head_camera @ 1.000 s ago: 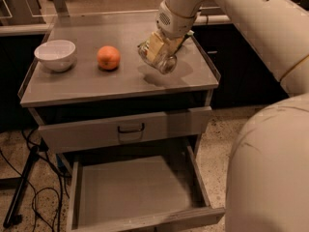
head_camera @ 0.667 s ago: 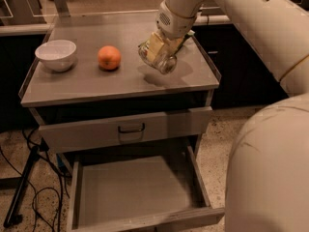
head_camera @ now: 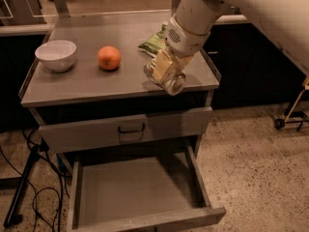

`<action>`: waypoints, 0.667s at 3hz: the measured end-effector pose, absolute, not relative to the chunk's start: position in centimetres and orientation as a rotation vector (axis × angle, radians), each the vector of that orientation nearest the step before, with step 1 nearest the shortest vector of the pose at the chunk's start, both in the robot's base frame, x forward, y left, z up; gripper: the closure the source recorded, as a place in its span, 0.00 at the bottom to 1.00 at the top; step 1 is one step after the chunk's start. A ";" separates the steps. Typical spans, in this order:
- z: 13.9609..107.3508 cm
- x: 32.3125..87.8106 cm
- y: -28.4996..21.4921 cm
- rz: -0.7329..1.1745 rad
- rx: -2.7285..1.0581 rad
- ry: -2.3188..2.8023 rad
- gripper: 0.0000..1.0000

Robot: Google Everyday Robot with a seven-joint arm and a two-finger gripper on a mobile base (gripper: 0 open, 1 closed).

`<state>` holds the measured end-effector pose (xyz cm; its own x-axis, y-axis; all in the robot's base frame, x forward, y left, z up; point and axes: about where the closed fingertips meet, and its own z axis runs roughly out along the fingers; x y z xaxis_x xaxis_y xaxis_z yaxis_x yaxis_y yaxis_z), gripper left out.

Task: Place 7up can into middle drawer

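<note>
The 7up can hangs tilted, pinched in the gripper just above the countertop's front edge. This looks like the carrying step. Next the gripper must clear that edge, descend to the open middle drawer below it, and release.

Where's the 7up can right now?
In the camera view the pincer holds the 7up can tilted over the tabletop's front right edge, right of the orange and in front of the green bag.
</note>
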<state>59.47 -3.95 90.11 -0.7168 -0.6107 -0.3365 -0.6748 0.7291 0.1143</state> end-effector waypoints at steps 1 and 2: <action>90.4 55.1 -4.6 0.325 -0.981 2.684 1.00; 89.7 54.6 -4.6 0.318 -0.983 2.696 1.00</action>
<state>54.61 -4.62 89.74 -0.7397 -0.5980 -0.3087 -0.6534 0.7480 0.1167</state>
